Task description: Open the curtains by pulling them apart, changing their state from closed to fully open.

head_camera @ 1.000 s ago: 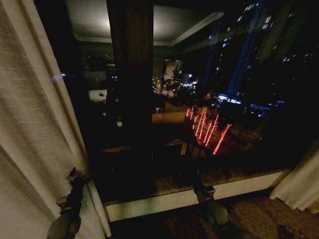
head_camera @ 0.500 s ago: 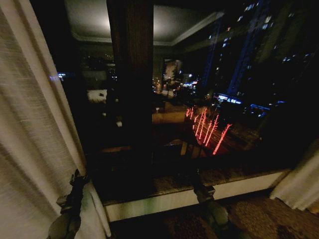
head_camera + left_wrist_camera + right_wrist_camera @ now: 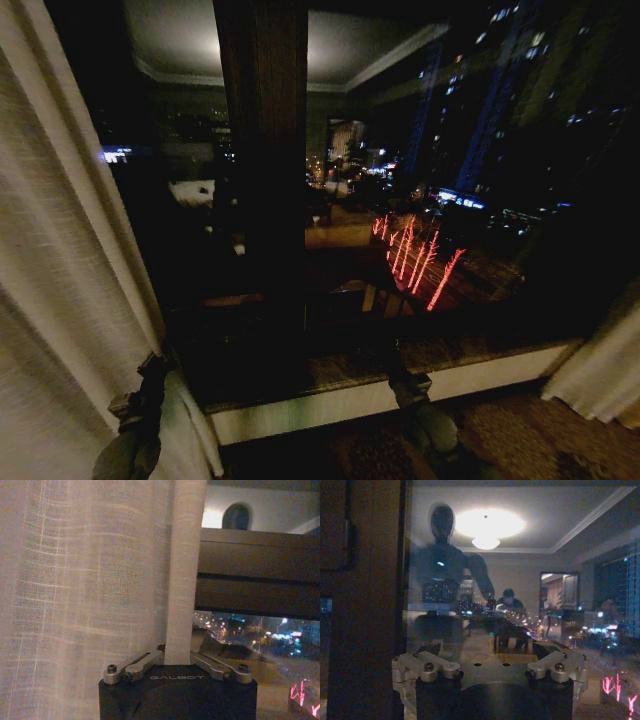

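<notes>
Although most of the dark window glass (image 3: 420, 200) is already bared, the job looks nearly, not fully, done. One sheer cream-white pleated curtain panel (image 3: 60, 300) hangs at the window's left edge, its fold pinched in the left gripper (image 3: 177, 661); the other (image 3: 605, 370) sits bunched at the right edge. Near the marble sill (image 3: 470, 360), the right gripper (image 3: 490, 667) has its fingers spread, empty.

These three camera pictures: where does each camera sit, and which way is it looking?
Head view: on the head, looking forward and down at the dark window; both arms show low, left hand at the left curtain.
Left wrist view: on the left arm, facing the curtain, its edge between the hand links.
Right wrist view: on the right arm, facing the glass, hand open.
Shared: the window glass.
</notes>
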Available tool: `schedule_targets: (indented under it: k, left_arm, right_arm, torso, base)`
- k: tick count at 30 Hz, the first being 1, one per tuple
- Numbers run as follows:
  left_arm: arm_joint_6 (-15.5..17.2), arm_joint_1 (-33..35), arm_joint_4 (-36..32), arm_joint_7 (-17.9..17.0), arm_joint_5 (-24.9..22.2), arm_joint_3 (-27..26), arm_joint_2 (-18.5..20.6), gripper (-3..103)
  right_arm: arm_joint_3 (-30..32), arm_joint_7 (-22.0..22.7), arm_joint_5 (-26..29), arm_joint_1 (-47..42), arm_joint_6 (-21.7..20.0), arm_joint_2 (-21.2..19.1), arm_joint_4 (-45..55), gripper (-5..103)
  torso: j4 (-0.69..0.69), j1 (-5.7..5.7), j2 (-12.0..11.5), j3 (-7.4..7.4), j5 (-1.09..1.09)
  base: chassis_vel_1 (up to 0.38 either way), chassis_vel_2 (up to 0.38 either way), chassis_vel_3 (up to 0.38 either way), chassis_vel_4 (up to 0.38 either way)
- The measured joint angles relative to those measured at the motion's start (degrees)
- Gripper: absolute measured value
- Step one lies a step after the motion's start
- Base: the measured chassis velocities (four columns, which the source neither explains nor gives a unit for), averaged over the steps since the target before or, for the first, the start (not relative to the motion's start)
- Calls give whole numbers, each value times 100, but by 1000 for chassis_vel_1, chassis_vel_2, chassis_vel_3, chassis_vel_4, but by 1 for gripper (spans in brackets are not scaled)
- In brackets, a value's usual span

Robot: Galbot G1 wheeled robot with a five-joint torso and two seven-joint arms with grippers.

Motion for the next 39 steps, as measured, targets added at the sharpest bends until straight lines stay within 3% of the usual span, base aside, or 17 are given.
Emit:
schedule_targets:
  k: [21,39]
  left_arm:
    - [-92,105,21,-25,31,-115,-45,0]
    - [-287,47,283,-18,116,-155,-31,0]
  right_arm:
    - [0,0,0,0,0,0,0,100]
    - [0,0,0,0,0,0,0,100]
  torso:
    - [0,1,0,0,0]
    - [0,0,1,0,0]
  base:
    - [42,4,-34,-2]
    - [281,197,-292,-201]
